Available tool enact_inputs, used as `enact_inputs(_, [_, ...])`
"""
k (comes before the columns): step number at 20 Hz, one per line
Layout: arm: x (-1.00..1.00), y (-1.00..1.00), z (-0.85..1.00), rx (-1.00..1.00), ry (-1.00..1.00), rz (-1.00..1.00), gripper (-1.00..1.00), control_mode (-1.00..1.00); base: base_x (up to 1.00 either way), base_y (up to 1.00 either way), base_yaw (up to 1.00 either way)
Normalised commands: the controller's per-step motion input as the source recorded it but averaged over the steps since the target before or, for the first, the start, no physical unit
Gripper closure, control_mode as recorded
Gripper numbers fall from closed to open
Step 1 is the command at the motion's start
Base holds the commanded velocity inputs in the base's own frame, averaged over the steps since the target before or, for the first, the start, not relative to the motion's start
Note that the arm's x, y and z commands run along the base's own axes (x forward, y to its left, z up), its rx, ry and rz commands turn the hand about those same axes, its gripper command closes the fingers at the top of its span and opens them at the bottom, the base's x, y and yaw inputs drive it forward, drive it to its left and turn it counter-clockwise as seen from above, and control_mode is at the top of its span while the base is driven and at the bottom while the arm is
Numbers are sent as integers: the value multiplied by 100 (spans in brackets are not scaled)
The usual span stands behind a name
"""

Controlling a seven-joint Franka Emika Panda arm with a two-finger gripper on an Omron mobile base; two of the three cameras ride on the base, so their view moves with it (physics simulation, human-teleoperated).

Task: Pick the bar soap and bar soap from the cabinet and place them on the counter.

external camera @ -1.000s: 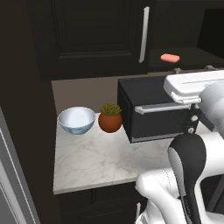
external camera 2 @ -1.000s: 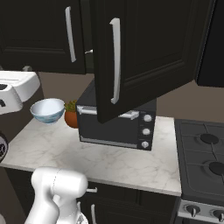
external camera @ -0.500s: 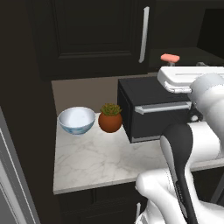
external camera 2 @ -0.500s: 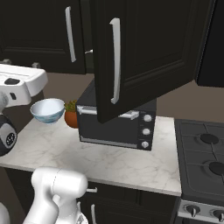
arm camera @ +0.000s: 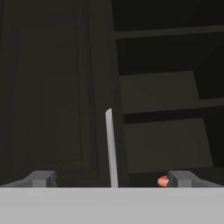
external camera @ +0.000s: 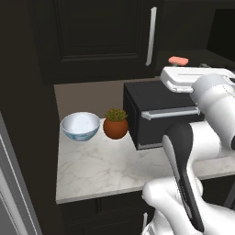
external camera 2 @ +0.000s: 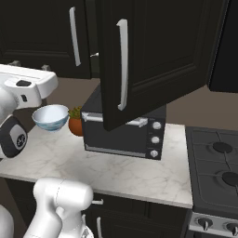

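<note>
Salmon-pink soap (external camera: 178, 60) lay on the lowest shelf of the cabinet (external camera 2: 153, 51), whose door hung swung out over the toaster oven (external camera 2: 124, 135) so the shelves stood exposed. A second bar could not be made out. The gripper (arm camera: 111, 179) was raised to shelf height with its jaws spread wide and nothing between them, apparently lined up for a reach at the soap showing beside one fingertip. The marble worktop (external camera: 98, 172) offered bare room near the bowl (external camera: 80, 126) and plant (external camera: 115, 124).

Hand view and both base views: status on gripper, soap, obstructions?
Gripper open, empty, facing dark upper cabinet. One salmon-pink bar soap on the shelf, not grasped. Cabinet door open; long silver bar handle between the fingertips.
</note>
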Motion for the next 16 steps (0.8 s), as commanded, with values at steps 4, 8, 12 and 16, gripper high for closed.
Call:
enact_inputs(4, [24, -6, -14, 0, 0, 0, -100, -100, 0, 0, 0])
enact_inputs(8, [26, -5, -7, 0, 0, 0, -100, -100, 0, 0, 0])
enact_inputs(12, [30, 0, 0, 0, 0, 0, -100, -100, 0, 0, 0])
enact_inputs(16, [34, 0, -2, 0, 0, 0, -100, -100, 0, 0, 0])
